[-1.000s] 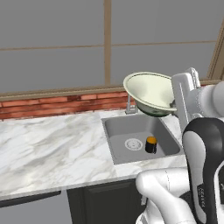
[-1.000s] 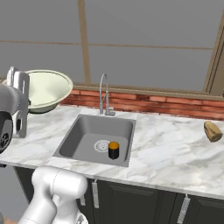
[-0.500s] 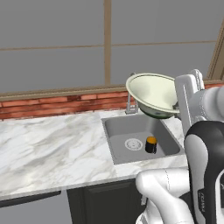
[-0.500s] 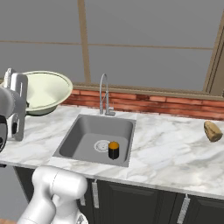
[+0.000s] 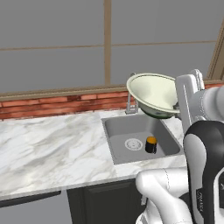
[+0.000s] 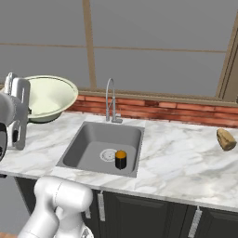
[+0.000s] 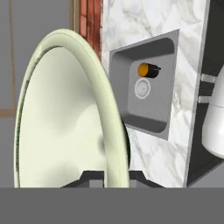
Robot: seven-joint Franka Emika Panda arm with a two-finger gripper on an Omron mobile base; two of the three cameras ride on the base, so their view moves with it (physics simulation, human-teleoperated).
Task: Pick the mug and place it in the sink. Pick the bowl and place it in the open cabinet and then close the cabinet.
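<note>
1. Cream-white and wide, the bowl [image 5: 154, 92] hung in the air, clamped by its rim in the pincer [image 7: 114, 177], whose jaws stood narrow on either side of the thin wall.
2. Seen from the hand view, the bowl [image 7: 65, 113] rose straight up from the fingertips [image 7: 89, 175], its hollow facing one side and its rim edge-on.
3. Below and ahead of the pincer lay the grey sink [image 5: 118, 133], recessed in the marble tabletop [image 5: 48, 148].
4. Inside the basin, well apart from the pincer, stood the dark mug [image 5: 151, 145] with its orange top, just beside the round metal drain [image 5: 133, 144].
5. Behind the sink, the chrome faucet [image 6: 110, 100] rose against the red brick strip [image 6: 162, 108], past the raised bowl [image 6: 49, 96].
6. Far across the tabletop from the pincer, beyond the sink, rested a small brown lump [image 6: 226, 139]; what it was could not be told.
</note>
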